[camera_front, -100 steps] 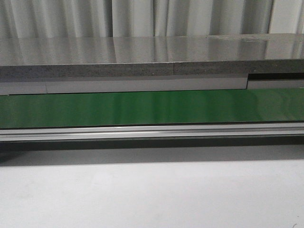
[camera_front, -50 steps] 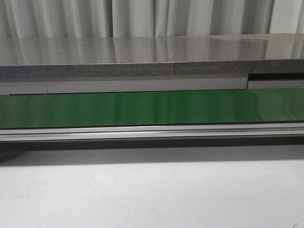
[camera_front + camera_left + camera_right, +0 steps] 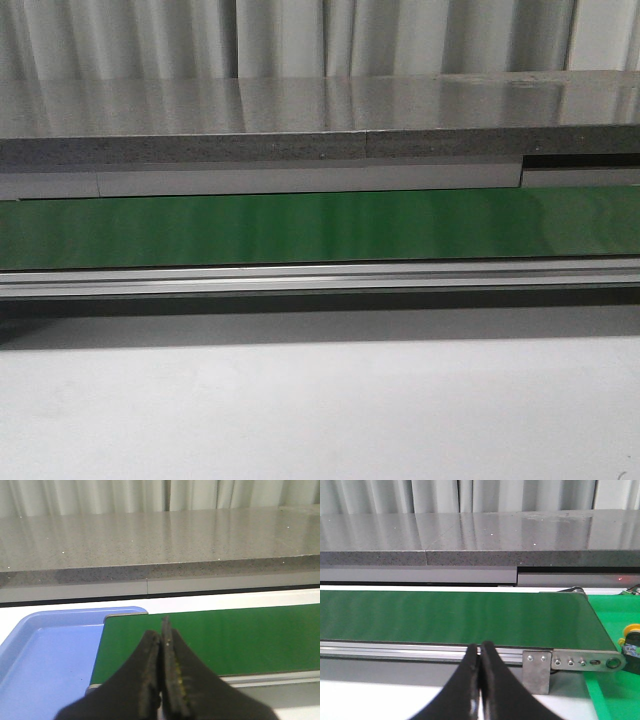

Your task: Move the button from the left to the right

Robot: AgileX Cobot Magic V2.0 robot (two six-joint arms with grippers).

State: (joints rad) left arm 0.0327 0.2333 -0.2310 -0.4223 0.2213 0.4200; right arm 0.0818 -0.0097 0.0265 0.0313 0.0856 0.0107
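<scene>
Two pincers show only in their own wrist views, and both are pressed together with nothing between the fingers: the left pincer (image 3: 161,630) hangs at the lower middle of its frame over the end of the green belt (image 3: 215,637), with a blue tray (image 3: 45,660) at the lower left, and the right pincer (image 3: 480,652) sits at the bottom centre of its frame, in front of the belt's aluminium rail (image 3: 420,650). In the front view the belt runs bare across the middle of the frame, and neither arm appears there. At the far right edge of the right wrist view, past the belt's end bracket (image 3: 570,661), sits the button (image 3: 632,639), yellow head on a dark body, partly cut off by the frame and resting on a green surface. That looks like the right-hand side already, so the job may be finished or waiting on a fresh piece; I cannot tell which. If a pick is due, the working arm should spread its fingers first, come down squarely over the black body rather than the rounded head, and close gently.
</scene>
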